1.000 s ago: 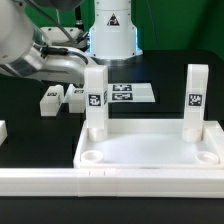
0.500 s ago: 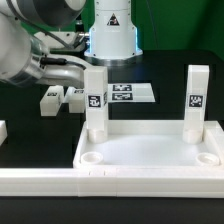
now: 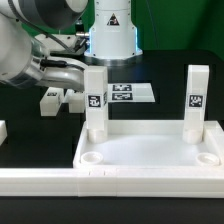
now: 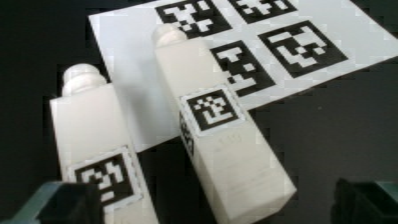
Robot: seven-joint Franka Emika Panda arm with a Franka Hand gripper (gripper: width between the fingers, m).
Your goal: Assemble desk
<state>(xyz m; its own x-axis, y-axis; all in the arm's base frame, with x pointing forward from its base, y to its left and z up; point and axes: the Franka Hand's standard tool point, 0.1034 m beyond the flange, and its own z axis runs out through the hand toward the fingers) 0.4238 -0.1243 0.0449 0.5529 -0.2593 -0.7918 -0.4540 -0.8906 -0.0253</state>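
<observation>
White legs (image 4: pixel 228 130) beside, perhaps on, marker board (image 4: pixel 134 33)

One tagged leg (image 3: pixel 95 102) and a second leg (image 3: pixel 196 95) stand upright in the white desk top (image 3: pixel 150 150); two loose legs (image 3: pixel 50 100) lie behind it, one beside the marker board (image 3: pixel 128 93) and one partly on it.

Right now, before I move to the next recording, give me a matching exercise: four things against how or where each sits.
Things:
1. desk top
2. leg on the exterior view's right
3. loose legs
4. marker board

States:
A. lies flat, printed with tags
B. stands upright in a far corner of the desk top
C. lie on their sides, one beside the marker board and one partly on it
D. sits nearest the camera, rim up

Pairs: 1-D, 2-B, 3-C, 4-A
</observation>
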